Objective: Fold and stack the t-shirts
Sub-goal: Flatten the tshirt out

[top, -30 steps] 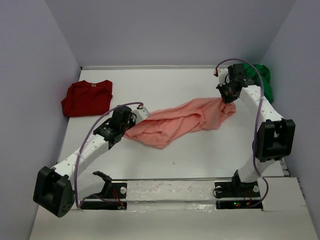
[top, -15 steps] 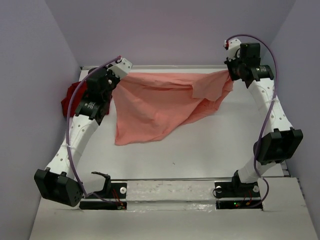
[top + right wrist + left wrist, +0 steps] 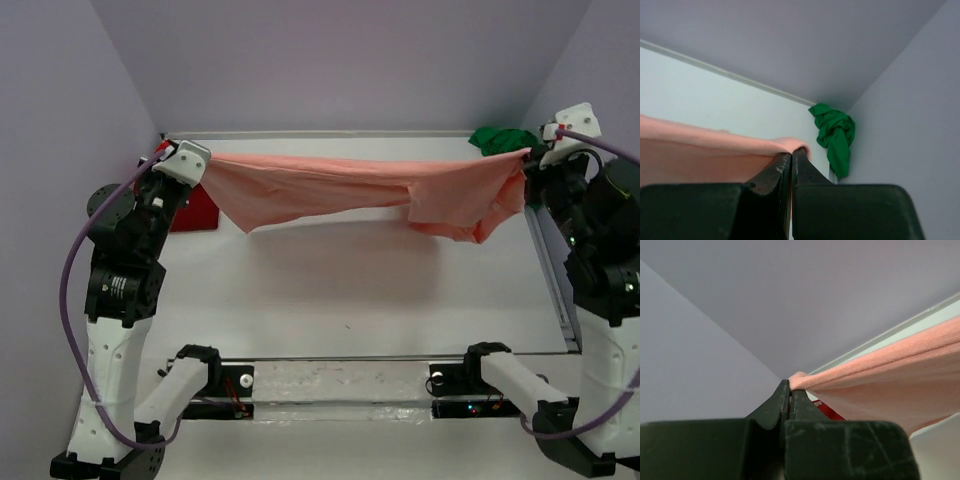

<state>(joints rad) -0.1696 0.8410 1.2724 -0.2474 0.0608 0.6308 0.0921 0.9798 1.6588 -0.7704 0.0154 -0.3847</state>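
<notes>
Salmon-pink cloth t-shirt (image 3: 350, 185) hangs in the air across the upper half of the overhead frame. It is stretched almost edge to edge between the two arms, clear of the white tabletop (image 3: 350, 300). Top edge taut and nearly straight; loose cloth sags below it, deepest right of centre.

Left gripper (image 3: 203, 158), upper left: jaws pinched together on the shirt's left end. In its wrist view the cloth comes out right at the fingertips and runs off to the right of the frame.

Right gripper (image 3: 528, 156), upper right: jaws closed tight on the opposite end, cloth humped over the tips and trailing left.

Dark red t-shirt (image 3: 196, 210) lies on the table at left, mostly hidden behind the left arm and the pink cloth.

Bright green t-shirt (image 3: 500, 138) sits crumpled in the far right corner.
</notes>
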